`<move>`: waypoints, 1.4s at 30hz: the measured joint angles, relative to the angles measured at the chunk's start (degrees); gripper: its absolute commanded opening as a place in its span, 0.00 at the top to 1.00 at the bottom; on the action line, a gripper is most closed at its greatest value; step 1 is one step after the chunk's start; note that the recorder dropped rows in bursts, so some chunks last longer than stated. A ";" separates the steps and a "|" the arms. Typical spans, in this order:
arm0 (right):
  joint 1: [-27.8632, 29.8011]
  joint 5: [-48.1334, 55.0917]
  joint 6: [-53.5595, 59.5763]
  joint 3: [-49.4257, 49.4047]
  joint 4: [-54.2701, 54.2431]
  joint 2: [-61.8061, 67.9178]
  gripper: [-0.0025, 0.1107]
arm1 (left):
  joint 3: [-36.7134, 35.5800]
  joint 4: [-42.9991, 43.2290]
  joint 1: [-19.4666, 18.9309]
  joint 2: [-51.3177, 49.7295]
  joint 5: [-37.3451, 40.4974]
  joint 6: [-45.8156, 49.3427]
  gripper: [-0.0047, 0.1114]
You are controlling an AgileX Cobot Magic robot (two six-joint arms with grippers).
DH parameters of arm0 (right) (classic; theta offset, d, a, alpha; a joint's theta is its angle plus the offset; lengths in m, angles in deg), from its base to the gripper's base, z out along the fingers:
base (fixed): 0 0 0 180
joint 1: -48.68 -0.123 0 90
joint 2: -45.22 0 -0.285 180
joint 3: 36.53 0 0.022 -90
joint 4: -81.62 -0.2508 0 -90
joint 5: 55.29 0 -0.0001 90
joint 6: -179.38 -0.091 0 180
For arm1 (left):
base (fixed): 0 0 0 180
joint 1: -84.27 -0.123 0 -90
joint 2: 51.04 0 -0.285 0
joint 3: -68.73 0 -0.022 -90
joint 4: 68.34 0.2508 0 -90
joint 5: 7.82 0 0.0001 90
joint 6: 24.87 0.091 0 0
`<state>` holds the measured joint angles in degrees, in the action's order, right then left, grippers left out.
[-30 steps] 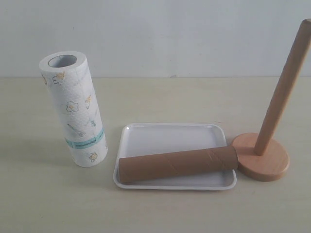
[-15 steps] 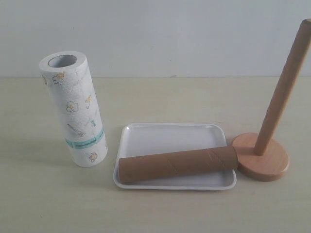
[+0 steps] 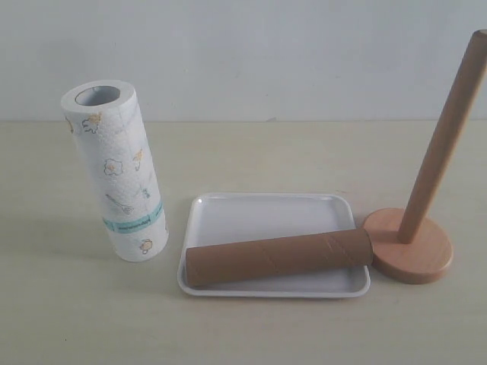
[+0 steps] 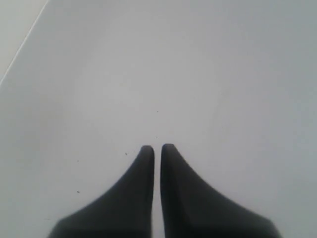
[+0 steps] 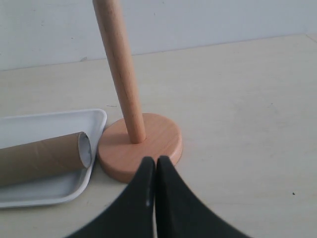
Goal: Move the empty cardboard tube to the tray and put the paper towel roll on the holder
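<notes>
Now for the paper towel roll: upright at the left of the exterior frame, long axis vertical, hollow core facing up, well apart from the holder at far right. Between them, at lower centre, the empty cardboard tube, lying lengthwise across the front of the tray. Left gripper with fingers pressed together, facing only a plain pale surface. Right gripper likewise closed and empty, near the holder's disc base. Probably a job for the left arm, as the nearer side: sideways grasp, then the core lowered over the post.
</notes>
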<state>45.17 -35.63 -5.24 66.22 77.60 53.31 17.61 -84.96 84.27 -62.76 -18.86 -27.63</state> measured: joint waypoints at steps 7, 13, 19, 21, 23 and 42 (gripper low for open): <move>0.00 0.00 0.00 0.00 0.00 0.00 0.98 | 5.63 5.16 0.00 -21.03 7.56 -1.15 0.92; 0.00 0.00 0.00 0.00 0.00 0.00 0.98 | 5.31 5.59 1.11 -36.44 10.58 -1.15 0.92; 0.00 0.23 0.00 0.00 0.00 0.00 0.98 | -2.33 6.12 6.85 -43.67 -4.15 -0.81 0.92; 0.00 0.31 0.00 0.00 0.00 0.00 0.98 | -5.62 7.20 8.88 -45.42 -10.23 -1.16 0.92; 0.00 0.31 0.00 0.00 0.00 0.00 0.98 | -8.51 10.38 10.37 -47.76 -16.17 -2.10 0.92; 0.00 0.56 0.00 0.00 0.00 0.00 0.98 | -14.17 26.95 11.81 -79.62 -41.43 1.09 0.27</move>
<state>45.17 -35.08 -5.24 66.22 77.60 53.31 3.44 -58.01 96.08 -142.38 -60.29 -26.54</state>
